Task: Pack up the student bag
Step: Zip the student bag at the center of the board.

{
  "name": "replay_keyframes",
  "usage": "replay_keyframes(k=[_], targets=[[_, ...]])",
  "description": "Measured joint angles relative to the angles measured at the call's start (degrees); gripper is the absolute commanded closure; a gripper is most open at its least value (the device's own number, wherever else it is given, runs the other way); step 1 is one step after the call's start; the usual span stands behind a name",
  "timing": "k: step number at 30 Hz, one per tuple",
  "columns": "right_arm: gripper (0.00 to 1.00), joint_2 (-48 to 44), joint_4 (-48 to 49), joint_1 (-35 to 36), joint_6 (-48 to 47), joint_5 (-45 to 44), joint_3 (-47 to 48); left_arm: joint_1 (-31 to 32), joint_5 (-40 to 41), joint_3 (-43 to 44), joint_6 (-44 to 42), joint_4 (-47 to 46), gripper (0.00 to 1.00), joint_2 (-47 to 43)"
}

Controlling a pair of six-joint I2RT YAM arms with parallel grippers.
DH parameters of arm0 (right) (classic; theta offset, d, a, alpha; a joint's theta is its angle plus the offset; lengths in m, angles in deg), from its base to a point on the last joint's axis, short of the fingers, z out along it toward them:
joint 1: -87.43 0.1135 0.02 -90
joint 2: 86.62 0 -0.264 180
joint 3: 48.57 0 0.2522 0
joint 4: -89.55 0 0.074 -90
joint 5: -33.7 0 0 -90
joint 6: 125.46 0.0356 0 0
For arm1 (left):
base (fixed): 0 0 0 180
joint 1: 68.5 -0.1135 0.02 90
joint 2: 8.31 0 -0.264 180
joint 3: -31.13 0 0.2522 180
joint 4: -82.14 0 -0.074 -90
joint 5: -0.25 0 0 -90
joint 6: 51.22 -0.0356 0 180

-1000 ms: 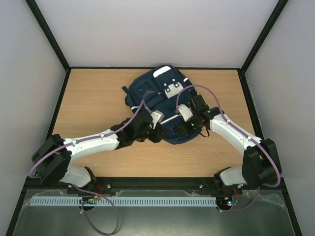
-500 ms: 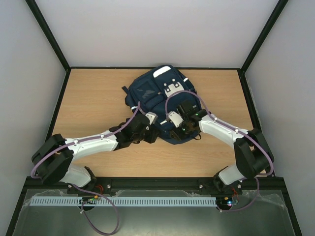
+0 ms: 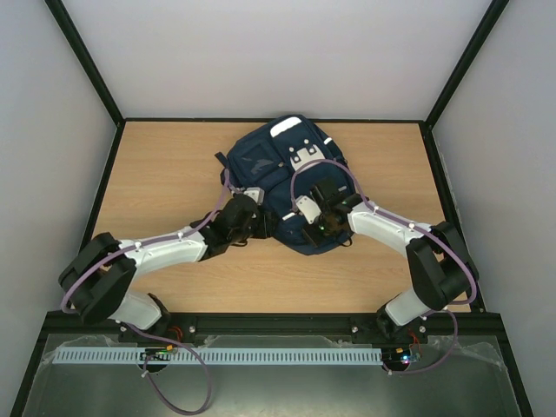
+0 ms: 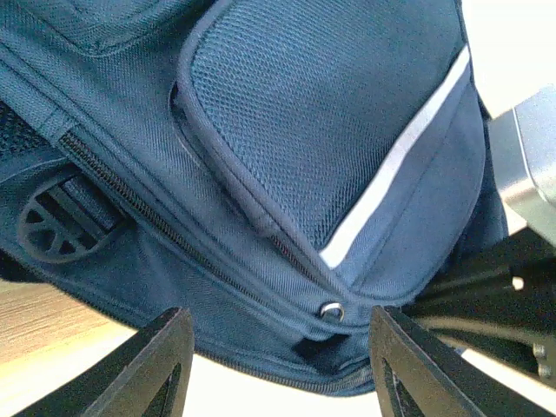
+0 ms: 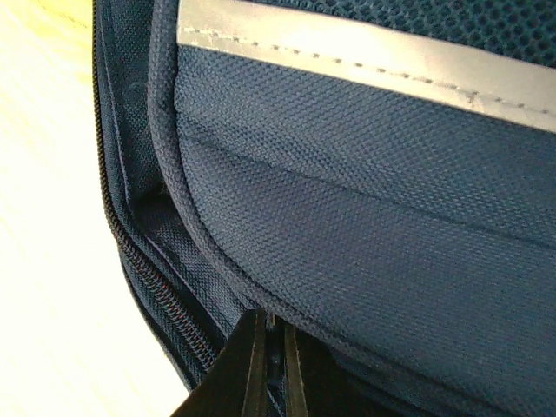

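Observation:
The student bag (image 3: 278, 165), navy with white stripes and a grey-white patch, lies flat in the middle of the table. My left gripper (image 3: 261, 224) is at its near left edge. In the left wrist view this gripper (image 4: 274, 365) stands open, the bag's (image 4: 330, 130) lower seam and a small metal zipper ring (image 4: 331, 310) between its fingers without touching them. My right gripper (image 3: 314, 230) is pressed onto the bag's near right part. In the right wrist view it (image 5: 271, 369) is shut on a thin dark tab, apparently a zipper pull, at the bag's (image 5: 365, 217) zipper seam.
The wooden table (image 3: 165, 174) is walled in by white panels on a black frame. A black strap buckle (image 4: 52, 226) sits at the bag's side. The right arm's dark links (image 4: 486, 287) show just beyond the bag in the left wrist view.
My right gripper slid left along the bag's near edge and closed on the zipper seam. My left gripper drew back to the left and opened a little wider.

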Motion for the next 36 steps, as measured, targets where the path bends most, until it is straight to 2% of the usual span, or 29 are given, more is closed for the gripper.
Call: replay_keyframes(k=[6, 14, 19, 25, 31, 36], targets=[[0.99, 0.00, 0.90, 0.00, 0.04, 0.02, -0.66, -1.51, -2.47, 0.02, 10.21, -5.77, 0.50, 5.16], [0.99, 0.00, 1.42, 0.00, 0.02, 0.09, -1.09, -1.88, -6.08, 0.02, 19.47, -10.62, 0.53, 10.95], [0.99, 0.00, 1.55, -0.02, 0.02, 0.04, -1.25, -1.99, -8.04, 0.02, 22.14, -13.31, 0.56, 12.35], [0.99, 0.00, 1.55, -0.02, 0.00, 0.04, -1.27, -1.66, -7.89, -1.53, 24.65, -15.78, 0.49, 12.20], [0.99, 0.00, 1.55, 0.00, 0.00, 0.22, -1.27, -0.90, -7.06, -3.19, 25.97, -19.02, 0.59, 11.30], [0.99, 0.00, 1.62, 0.00, 0.00, 0.24, -1.38, 0.96, -5.20, -5.22, 25.86, -21.07, 0.57, 9.42]])
